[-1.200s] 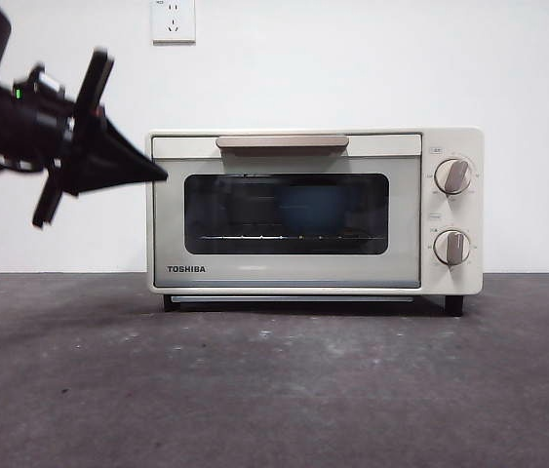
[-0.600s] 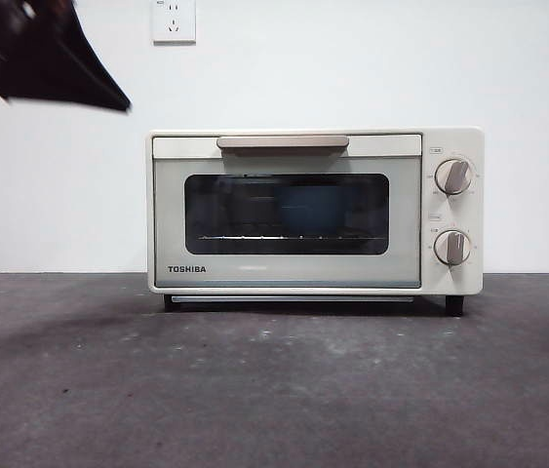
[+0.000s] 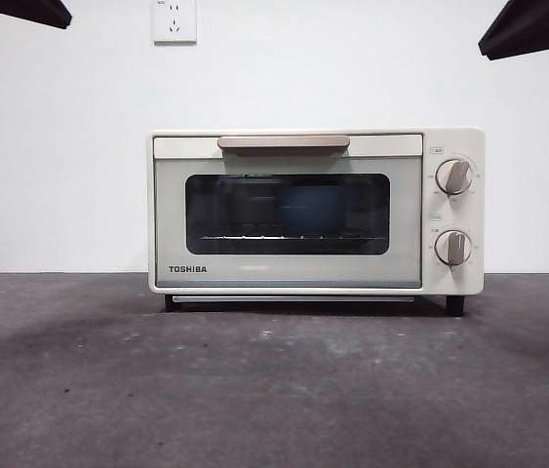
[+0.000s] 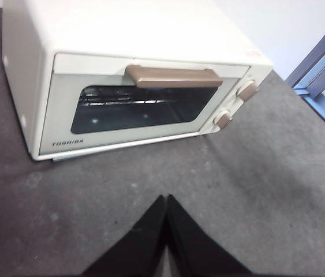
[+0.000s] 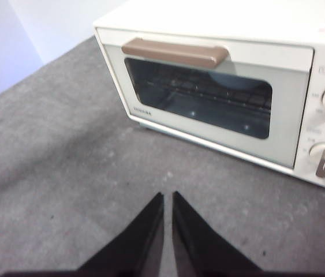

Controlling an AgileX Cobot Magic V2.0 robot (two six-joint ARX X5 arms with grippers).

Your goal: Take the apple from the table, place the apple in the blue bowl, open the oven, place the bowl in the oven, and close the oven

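Note:
The cream oven (image 3: 315,212) stands on the dark grey table (image 3: 274,390) with its door closed and the beige handle (image 3: 283,142) up against the top. Through the dark glass, the blue bowl (image 3: 313,207) shows dimly on the wire rack. The apple is hidden. My left gripper (image 4: 166,199) hangs shut and empty above the table, in front of the oven's left part. My right gripper (image 5: 168,196) is also shut and empty, back from the oven's front. Both arms show only as black tips in the front view's top corners.
A white wall with a socket (image 3: 174,19) rises behind the oven. Two knobs (image 3: 452,176) sit on the oven's right panel. Bare grey table stretches in front of the oven.
The arm beside the oven's left side has risen away to the top left corner. A black tip has appeared at the top right corner. The oven stays closed.

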